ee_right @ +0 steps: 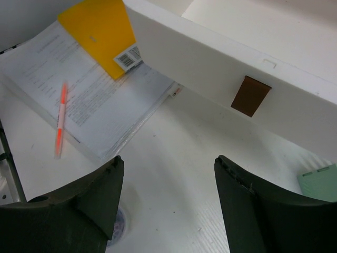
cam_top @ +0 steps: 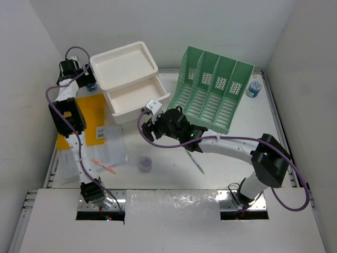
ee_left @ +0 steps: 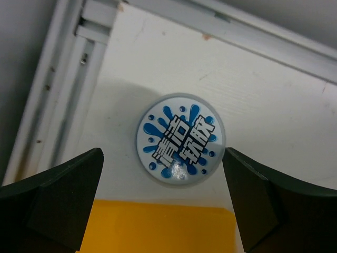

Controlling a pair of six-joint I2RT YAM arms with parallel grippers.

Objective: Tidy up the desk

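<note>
looks like the left gripper (ee_left: pixel 163 158) hangs wide open over the round tub (ee_left: pixel 180 138), needs to drop and pinch next, while the right gripper (ee_right: pixel 168 179) sits open and empty by the drawers (ee_right: pixel 221 68)

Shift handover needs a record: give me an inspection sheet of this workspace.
Surface: desk white, silver-railed, bare at front middle.
Job's things: the desk itself; on it drawer box, a drawer pulled out, and green file rack, slots empty.
Clutter: yellow envelope, sleeved papers under an orange pen, blue-labelled round tub, small dark tub, thin pale stick.
Grippers: left gripper open over the blue-labelled round tub; right gripper open, empty.
Cables: purple cables loop along both arms.
Surroundings: white walls on three sides.
</note>
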